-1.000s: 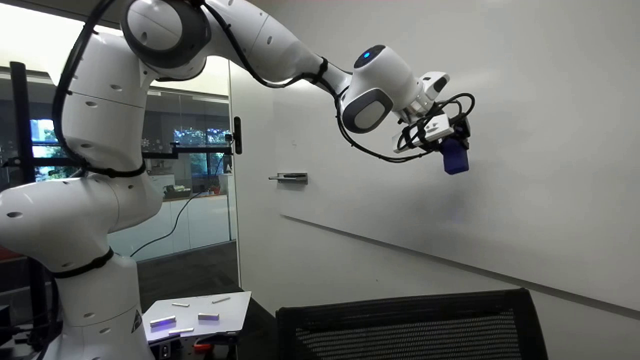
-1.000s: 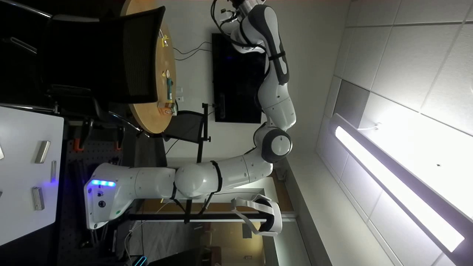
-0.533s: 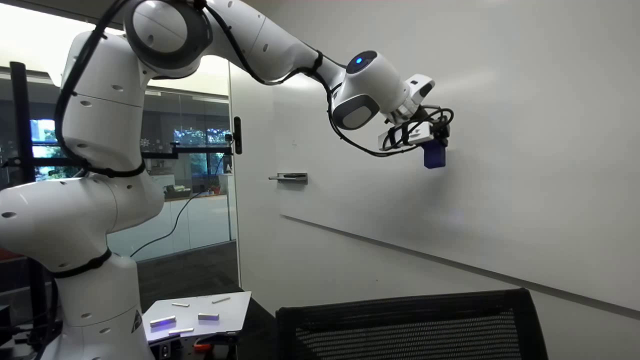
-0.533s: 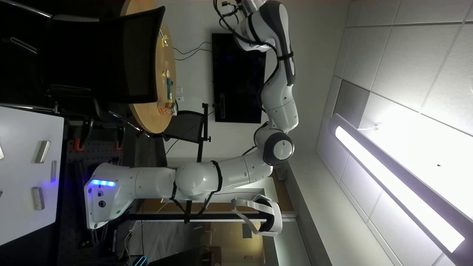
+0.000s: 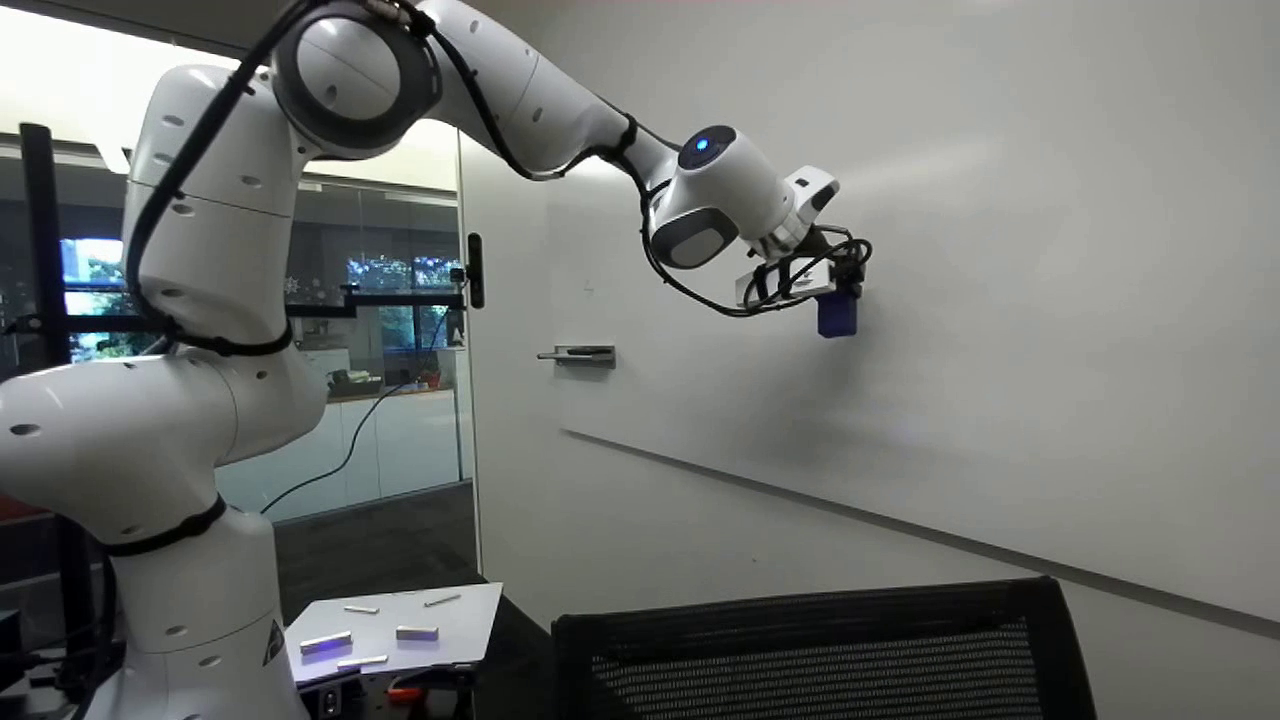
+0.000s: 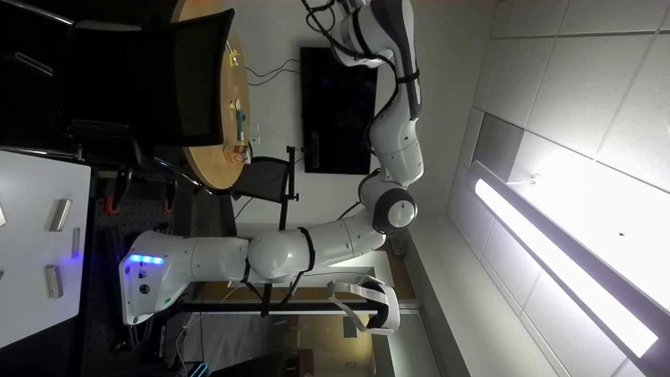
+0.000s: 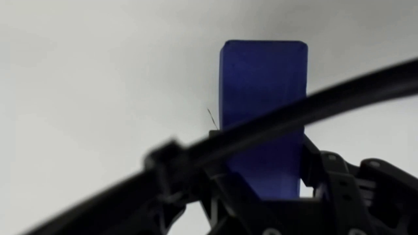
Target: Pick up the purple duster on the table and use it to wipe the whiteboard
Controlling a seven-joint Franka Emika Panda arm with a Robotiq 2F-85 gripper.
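The purple duster point(image 5: 837, 315) is a dark bluish-purple block in an exterior view, hanging below my gripper point(image 5: 848, 284). In the wrist view the duster point(image 7: 263, 78) stands lengthwise between the dark fingers point(image 7: 309, 160), which press on both its sides. The gripper point(image 7: 261, 145) is shut on it. A black cable crosses in front of the duster and hides part of the left finger. The whiteboard point(image 5: 1050, 350) is the large white panel behind; it fills the wrist view background point(image 7: 98, 91). Whether the duster touches it I cannot tell. In an exterior view the gripper is cut off at the top.
A dark ledge line point(image 5: 800, 500) runs along the whiteboard's lower edge. A black chair back point(image 5: 820, 650) stands in front. A small white table point(image 5: 470, 615) with several light blocks is beside the arm base. A bracket point(image 5: 585, 356) sits on the wall.
My gripper has moved left along the whiteboard with the duster, as seen in an exterior view, and slightly up overall. The duster stays held; the chair and table things have not moved.
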